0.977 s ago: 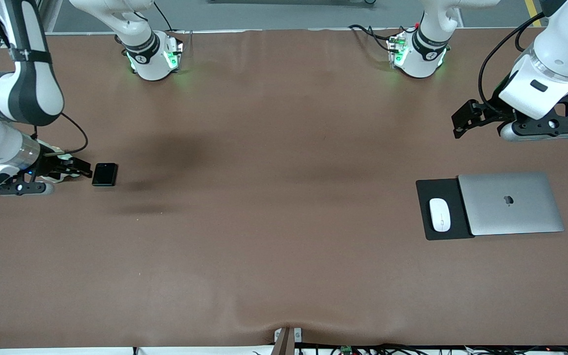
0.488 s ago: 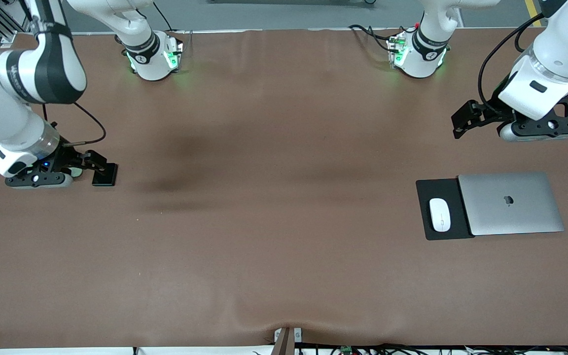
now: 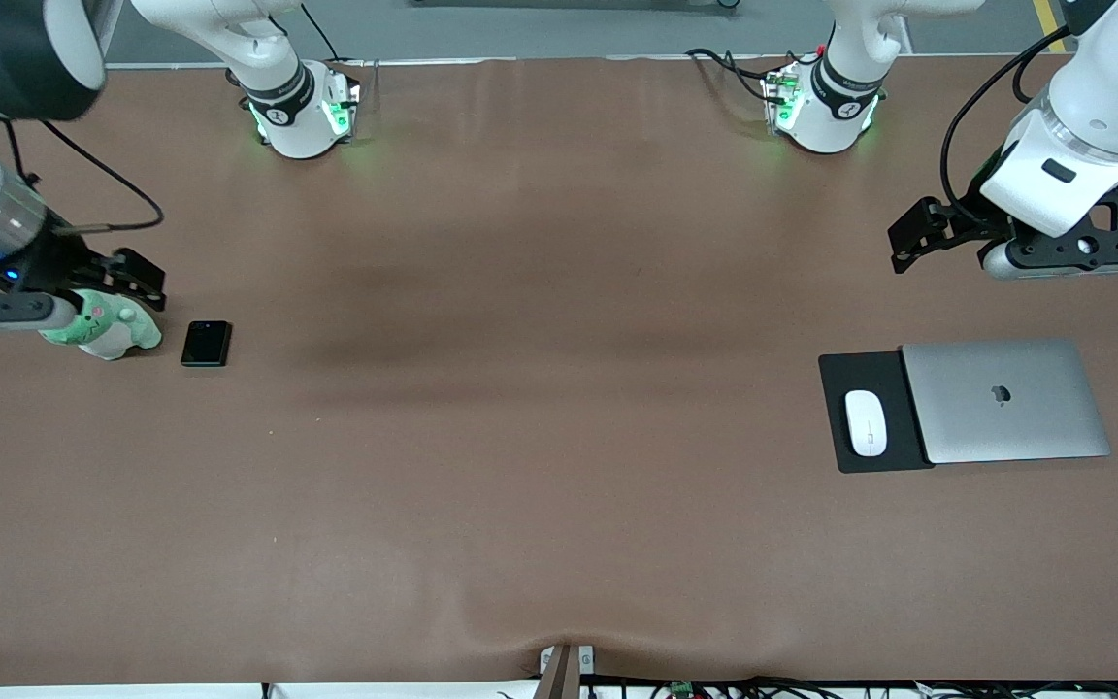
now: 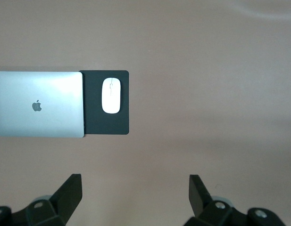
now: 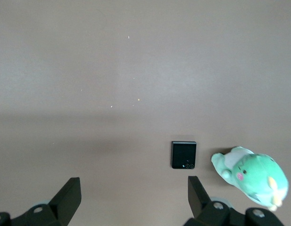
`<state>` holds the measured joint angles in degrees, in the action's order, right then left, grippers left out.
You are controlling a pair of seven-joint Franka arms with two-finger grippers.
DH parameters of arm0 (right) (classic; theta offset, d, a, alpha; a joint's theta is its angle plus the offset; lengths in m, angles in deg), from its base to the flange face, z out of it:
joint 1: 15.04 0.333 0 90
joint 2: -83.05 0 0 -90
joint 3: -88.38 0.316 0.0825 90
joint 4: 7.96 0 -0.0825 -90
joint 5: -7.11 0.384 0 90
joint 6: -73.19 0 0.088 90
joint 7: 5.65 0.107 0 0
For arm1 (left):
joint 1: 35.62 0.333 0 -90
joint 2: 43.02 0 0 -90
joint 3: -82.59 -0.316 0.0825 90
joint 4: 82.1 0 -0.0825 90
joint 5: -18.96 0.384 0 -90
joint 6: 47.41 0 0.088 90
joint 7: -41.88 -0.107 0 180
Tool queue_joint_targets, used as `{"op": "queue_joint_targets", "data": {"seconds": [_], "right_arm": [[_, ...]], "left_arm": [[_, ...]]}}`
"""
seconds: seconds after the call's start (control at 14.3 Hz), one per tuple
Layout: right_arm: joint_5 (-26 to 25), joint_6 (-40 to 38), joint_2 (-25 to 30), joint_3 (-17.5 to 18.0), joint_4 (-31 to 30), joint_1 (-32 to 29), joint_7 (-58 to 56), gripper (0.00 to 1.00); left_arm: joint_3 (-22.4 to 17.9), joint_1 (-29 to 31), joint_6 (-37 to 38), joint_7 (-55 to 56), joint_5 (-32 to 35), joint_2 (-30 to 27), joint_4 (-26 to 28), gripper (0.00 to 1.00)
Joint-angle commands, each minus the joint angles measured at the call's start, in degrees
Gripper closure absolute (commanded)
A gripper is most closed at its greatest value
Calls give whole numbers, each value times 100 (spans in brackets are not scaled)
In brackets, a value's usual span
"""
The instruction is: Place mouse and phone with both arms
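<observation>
The black folded phone (image 3: 206, 343) lies flat on the brown table near the right arm's end; it also shows in the right wrist view (image 5: 183, 154). My right gripper (image 3: 140, 282) hangs open and empty in the air above the table beside the phone (image 5: 133, 183). The white mouse (image 3: 866, 422) lies on a black mat (image 3: 874, 374) near the left arm's end, and shows in the left wrist view (image 4: 111, 95). My left gripper (image 3: 911, 238) is open and empty, up in the air over bare table by the mat (image 4: 135, 181).
A green plush toy (image 3: 103, 327) lies beside the phone, toward the right arm's end (image 5: 251, 174). A closed silver laptop (image 3: 1005, 400) overlaps the mat's edge (image 4: 37, 103). The table's front edge has a small bracket (image 3: 564, 665).
My right gripper has risen and drawn away from the phone, uncovering the green plush toy. The phone lies where it was. The left arm has not moved.
</observation>
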<state>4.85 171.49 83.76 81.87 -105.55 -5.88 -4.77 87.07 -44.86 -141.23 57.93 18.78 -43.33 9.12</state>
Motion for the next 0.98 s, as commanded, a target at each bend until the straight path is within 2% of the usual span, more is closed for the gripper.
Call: {"op": "queue_joint_targets", "data": {"seconds": [0.0, 0.14, 0.35, 0.49, 0.63, 0.77, 0.91], "right_arm": [[50, -513, -45, -34, 381, -255, -358, 0], [208, -715, 8, -35, 372, -685, -1026, 0], [279, -944, 34, -52, 408, -1055, -1354, 0], [244, -1102, 34, -52, 530, -1100, -1311, 0], [86, -1400, 8, -8, 1126, -1048, -1275, 0], [-55, -1463, -1, 27, 1234, -942, -647, 0], [-46, -1411, -1, 36, 1208, -915, -484, 0]], "left_arm": [[-26, -8, 66, -110, -61, -13, -25, 0], [-26, -16, 66, -102, -61, -13, -25, 0], [-26, 1, 66, -119, -61, -4, -60, 0], [-35, 19, 66, -137, -105, -4, -78, 0], [-44, 1, 66, -128, -114, -4, -78, 0], [-44, 1, 57, -119, -123, -4, -69, 0], [-61, 19, 57, -136, -88, -4, -78, 0]]}}
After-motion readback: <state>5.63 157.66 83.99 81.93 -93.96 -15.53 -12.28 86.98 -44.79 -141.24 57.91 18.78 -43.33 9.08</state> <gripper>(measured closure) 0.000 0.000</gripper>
